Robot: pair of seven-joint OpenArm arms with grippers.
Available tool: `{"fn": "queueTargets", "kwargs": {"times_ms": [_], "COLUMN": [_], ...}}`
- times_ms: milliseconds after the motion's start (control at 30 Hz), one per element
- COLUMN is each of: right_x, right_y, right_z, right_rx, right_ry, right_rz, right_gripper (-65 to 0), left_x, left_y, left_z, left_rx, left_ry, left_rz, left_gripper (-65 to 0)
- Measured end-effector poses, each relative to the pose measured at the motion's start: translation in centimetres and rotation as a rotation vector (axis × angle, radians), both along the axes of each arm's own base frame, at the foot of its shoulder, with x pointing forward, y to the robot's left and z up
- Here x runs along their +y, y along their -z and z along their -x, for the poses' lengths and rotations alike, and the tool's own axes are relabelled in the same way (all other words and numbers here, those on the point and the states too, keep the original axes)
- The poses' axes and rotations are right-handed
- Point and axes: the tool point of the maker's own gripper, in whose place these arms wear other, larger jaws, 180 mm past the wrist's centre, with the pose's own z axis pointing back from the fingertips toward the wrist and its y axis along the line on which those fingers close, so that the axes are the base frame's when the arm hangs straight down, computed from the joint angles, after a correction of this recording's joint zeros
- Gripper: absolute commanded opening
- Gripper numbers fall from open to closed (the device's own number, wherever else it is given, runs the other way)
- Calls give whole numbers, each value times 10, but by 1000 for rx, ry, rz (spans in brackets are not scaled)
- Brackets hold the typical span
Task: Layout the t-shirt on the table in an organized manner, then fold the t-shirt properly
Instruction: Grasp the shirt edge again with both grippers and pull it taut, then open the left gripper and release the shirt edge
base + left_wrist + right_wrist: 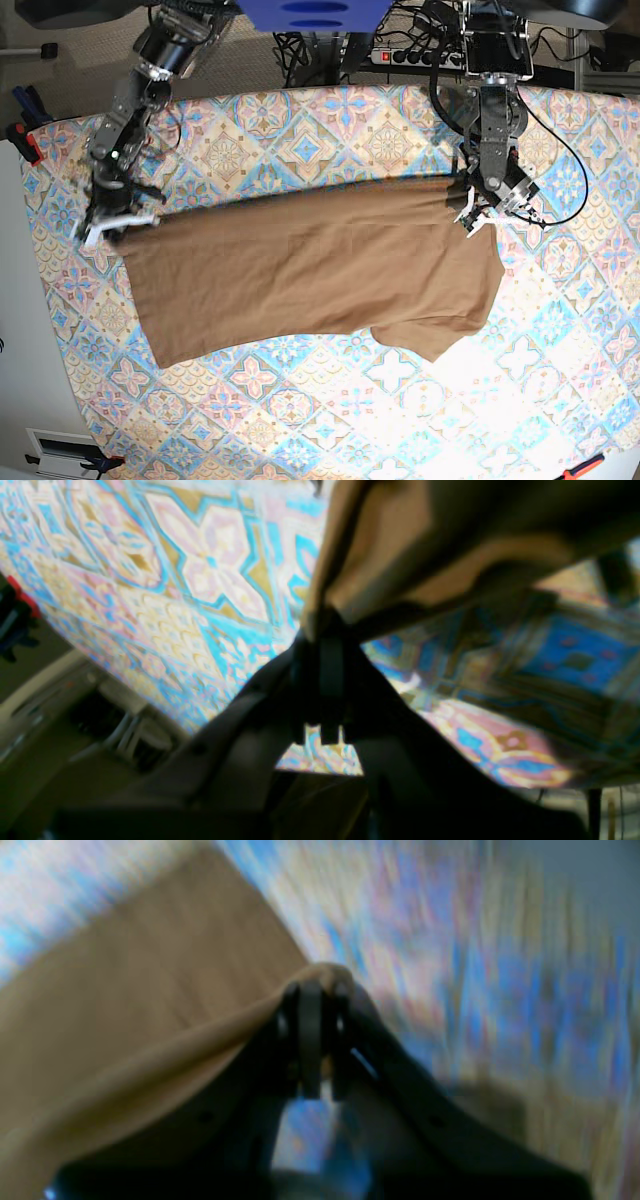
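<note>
The left claw (320, 630), nearest the lens in its wrist view, is seen clamped on a bunched corner of the t-shirt (400, 545), w/ fabric lifted off the surface (190, 580). The right claw (312, 990) is likewise pinched shut on a shirt edge, tho that view is blurred. From the base view, the tan shirt (310, 270) is held stretched btwn both claws along its far edge, the rest draped flat across the patterned surface (330, 130), one sleeve at the near right.

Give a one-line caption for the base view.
Both claws, left and right, pinch the shirt by its top edge, stretched across the table.
</note>
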Motion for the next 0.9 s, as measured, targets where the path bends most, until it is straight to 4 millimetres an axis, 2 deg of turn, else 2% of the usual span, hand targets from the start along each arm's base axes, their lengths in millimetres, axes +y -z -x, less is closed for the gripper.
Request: {"fn": "queueTargets", "kwargs": {"times_ms": [100,167,233,300,400,500,600,733,833,900], "right_x": [-1,2,6,1,4,13,3,-1,2,5], "right_y": [12,15,25,29,24,10,9,14,13,23], "right_z": [3,-3,-1,1,-17,-38,-34,-27,-33,-32], "right_rx": [26,14,32,35,15,-36,-32,-6,-20,-3], "right_ry": [7,0,-6,-2,-18,-71,-58,-49,-56,-56], "right_rz": [-11,-24,-43,-31,-21,-12,4,11,9,-15], "right_gripper": [-650,-650,-650,-650,-650,-650,-650,-650,-650,-650], "left_x": [-1,-4,-2,-4,-9,-10,-7,-13,-11,-9], "left_y": [6,8,6,3,1,-1,-12,-34,-29,-20], "left_z": [3,-3,-7,-11,-16,-19,-20,-31,-28,-25], "left_rx": [32,34,31,23,10,2,-33,-118,-97,-64], "left_ry": [-1,7,6,3,2,1,-5,10,7,3], "left_rz": [-24,-33,-48,-48,-34,-35,-46,-41,-47,-46], "left_gripper": [-650,-650,-650,-650,-650,-650,-650,-650,-650,-650]}}
